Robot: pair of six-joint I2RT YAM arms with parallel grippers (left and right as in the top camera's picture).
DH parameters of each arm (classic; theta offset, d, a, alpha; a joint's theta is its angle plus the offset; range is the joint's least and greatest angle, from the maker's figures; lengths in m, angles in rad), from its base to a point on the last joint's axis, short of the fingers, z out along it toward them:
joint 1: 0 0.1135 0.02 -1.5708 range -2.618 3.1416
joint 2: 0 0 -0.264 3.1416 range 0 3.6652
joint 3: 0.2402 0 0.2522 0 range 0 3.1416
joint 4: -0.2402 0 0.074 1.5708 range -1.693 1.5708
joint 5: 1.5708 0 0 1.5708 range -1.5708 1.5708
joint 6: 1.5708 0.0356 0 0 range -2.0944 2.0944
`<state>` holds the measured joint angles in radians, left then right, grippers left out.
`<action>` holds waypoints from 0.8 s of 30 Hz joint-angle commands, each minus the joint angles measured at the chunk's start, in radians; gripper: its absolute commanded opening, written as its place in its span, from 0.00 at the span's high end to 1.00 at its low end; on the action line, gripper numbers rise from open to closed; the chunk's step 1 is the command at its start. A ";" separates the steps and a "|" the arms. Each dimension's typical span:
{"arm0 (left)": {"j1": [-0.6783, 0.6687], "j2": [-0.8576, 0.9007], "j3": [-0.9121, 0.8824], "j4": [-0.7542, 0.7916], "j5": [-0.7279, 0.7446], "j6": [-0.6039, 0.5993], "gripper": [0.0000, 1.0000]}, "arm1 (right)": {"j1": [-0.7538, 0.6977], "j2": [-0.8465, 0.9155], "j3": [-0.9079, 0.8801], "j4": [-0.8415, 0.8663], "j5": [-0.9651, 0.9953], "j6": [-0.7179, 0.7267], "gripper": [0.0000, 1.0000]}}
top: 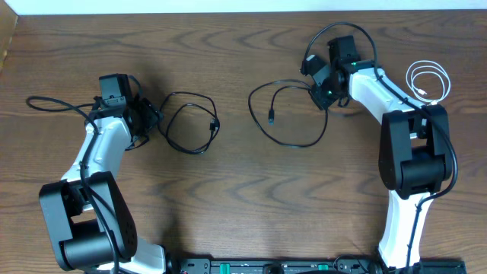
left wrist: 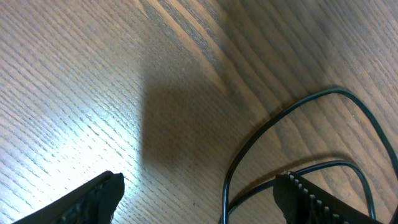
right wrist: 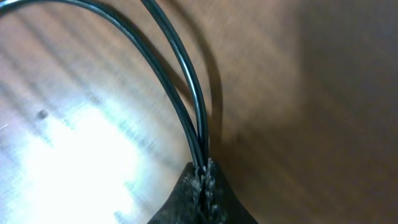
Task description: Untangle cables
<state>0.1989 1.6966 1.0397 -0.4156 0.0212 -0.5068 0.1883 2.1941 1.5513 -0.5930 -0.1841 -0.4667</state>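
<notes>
One black cable (top: 190, 122) lies in a loose loop left of centre, and my left gripper (top: 154, 118) stands open at its left edge. In the left wrist view that cable (left wrist: 249, 149) curves between the spread fingers (left wrist: 102, 193), nearer the right one, and nothing is gripped by the left gripper (left wrist: 199, 190). A second black cable (top: 289, 114) loops over the middle of the table. My right gripper (top: 317, 100) is shut on its right end. Close up, two strands of this cable (right wrist: 180, 68) run into the closed right gripper (right wrist: 204, 169). A white cable (top: 428, 80) lies coiled at the far right.
The table (top: 243, 198) is dark wood. A thick arm wire (top: 46, 103) trails off to the left of the left arm, and another arcs above the right wrist (top: 335, 30). The right arm's elbow is beside the white coil.
</notes>
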 commanded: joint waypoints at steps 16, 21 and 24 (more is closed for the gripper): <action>-0.002 -0.004 -0.006 -0.002 -0.002 -0.034 0.18 | 0.006 -0.228 0.003 -0.103 -0.032 0.315 0.99; -0.002 -0.004 -0.006 -0.002 -0.002 -0.034 0.18 | 0.003 -0.363 0.003 -0.068 -0.032 0.428 0.99; -0.002 -0.004 -0.006 -0.002 -0.002 -0.034 0.18 | -0.006 -0.423 0.003 -0.065 -0.027 0.468 0.99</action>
<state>0.1993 1.6966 1.0397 -0.4156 0.0208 -0.5278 0.1871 1.8145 1.5494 -0.6563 -0.2062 -0.0853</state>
